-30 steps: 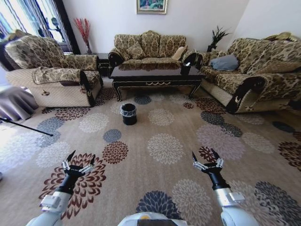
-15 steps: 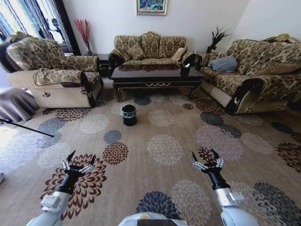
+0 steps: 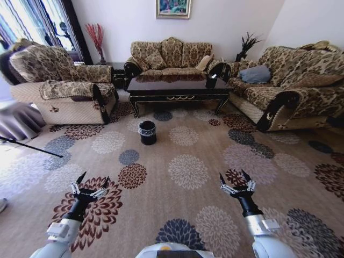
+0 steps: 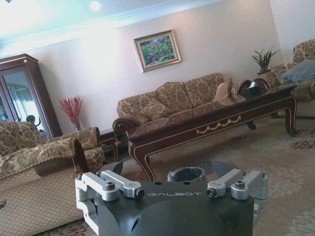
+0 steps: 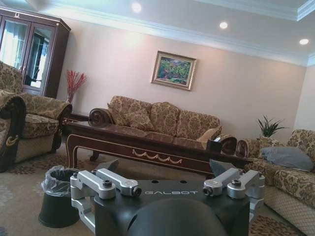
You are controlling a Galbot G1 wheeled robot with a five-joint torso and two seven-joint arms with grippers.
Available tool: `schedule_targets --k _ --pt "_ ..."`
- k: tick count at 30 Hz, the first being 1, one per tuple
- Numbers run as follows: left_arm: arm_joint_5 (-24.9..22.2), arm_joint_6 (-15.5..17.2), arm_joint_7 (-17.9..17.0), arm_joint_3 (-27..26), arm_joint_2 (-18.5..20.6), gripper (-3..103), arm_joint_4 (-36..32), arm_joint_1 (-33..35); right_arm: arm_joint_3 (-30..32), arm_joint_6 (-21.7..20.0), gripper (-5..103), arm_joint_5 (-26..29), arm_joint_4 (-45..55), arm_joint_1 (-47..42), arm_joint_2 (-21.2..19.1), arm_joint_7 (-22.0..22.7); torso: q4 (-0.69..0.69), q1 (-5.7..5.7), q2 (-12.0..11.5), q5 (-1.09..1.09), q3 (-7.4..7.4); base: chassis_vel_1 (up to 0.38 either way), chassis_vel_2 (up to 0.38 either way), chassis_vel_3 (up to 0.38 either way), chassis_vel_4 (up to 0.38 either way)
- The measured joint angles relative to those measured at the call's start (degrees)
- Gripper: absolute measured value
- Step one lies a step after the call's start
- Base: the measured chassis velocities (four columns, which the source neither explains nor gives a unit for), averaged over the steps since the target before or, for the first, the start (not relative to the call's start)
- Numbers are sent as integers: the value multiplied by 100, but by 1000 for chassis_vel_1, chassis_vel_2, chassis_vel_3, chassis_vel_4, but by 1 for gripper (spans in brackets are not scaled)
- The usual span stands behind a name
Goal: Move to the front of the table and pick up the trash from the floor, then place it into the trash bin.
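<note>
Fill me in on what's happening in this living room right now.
The robot faces the table from across the patterned carpet, with the trash bin standing on the floor in front of it. The left gripper and right gripper are both held low out front, fingers open, holding nothing.

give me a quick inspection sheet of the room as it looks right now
surface: patterned floral carpet, open floor between the robot and the table
job's things: table far ahead before the middle sofa; trash bin on the carpet in front of the table, toward its left end, bag-lined; trash: nothing seen on the floor from here
clutter: dark box on the table's right end
grippers: left pincer and right pincer both open, empty, held low over the carpet
cables: thin dark rod lying on the floor at left
surroundings: three sofas, framed picture, dark cabinet
</note>
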Motion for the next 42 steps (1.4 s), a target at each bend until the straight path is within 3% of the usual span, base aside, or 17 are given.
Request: schedule_targets --k 42 --pt "0 0 0 0 0 100 0 0 0 0 100 0 0 0 0 0 0 426 1034 0 607 0 0 0 0"
